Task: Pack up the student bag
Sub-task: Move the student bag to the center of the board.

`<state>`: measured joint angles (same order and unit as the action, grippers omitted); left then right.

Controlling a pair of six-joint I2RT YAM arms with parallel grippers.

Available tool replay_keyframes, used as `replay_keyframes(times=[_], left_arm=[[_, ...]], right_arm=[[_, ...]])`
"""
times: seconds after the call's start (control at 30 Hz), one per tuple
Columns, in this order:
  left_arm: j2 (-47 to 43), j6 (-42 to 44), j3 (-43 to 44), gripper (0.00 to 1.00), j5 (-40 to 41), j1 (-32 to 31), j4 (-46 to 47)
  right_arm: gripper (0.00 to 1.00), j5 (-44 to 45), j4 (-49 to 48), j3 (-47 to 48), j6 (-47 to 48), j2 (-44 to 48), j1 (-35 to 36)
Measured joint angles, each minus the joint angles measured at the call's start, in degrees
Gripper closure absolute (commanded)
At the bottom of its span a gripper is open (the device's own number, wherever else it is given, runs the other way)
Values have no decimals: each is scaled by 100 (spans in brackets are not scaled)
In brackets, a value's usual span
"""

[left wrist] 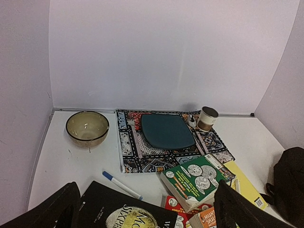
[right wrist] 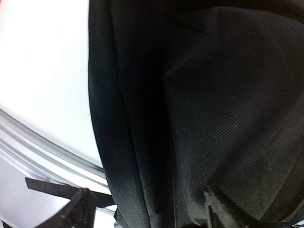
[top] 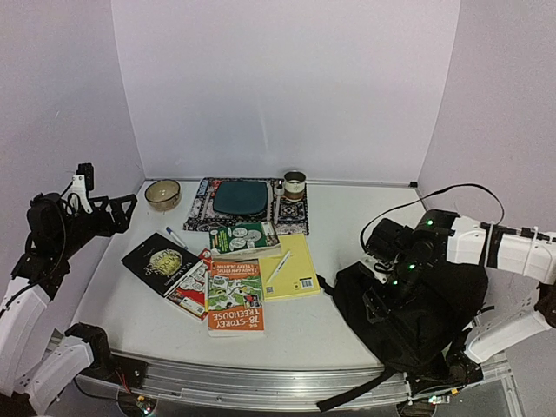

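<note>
The student bag point(top: 426, 304), a large black fabric backpack, is slumped at the table's near right corner, with a strap hanging over the front edge. My right gripper point(top: 388, 295) is down on its top. In the right wrist view its jaws point(right wrist: 147, 206) stand apart astride a fold of the bag's fabric point(right wrist: 190, 118); the left finger point(right wrist: 80, 209) is clear of the cloth. My left gripper point(top: 117, 211) is raised at the far left, open and empty, looking over the table point(left wrist: 147, 202).
A black book point(top: 161, 261), a green book point(top: 243, 236), an orange book point(top: 234, 306), a yellow pad point(top: 295, 269) with a white pen point(top: 278, 265) and a blue-capped pen point(top: 176, 236) lie mid-table. Behind are a bowl point(top: 162, 193), a patterned mat point(top: 201, 213) and a cup point(top: 294, 184).
</note>
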<state>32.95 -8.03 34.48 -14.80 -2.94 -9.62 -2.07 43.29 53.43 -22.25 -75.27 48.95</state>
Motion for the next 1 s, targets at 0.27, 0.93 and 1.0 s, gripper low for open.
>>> replay_keyframes(times=[0.27, 0.93, 1.0], left_arm=[[15, 59, 2, 1, -93, 0, 2], [15, 59, 2, 1, -143, 0, 2], [15, 59, 2, 1, -143, 0, 2]], right_arm=[[61, 21, -227, -95, -138, -389, 36], [100, 1956, -350, 2149, -955, -1145, -283], [100, 2066, -386, 2521, -1157, -1468, -504]])
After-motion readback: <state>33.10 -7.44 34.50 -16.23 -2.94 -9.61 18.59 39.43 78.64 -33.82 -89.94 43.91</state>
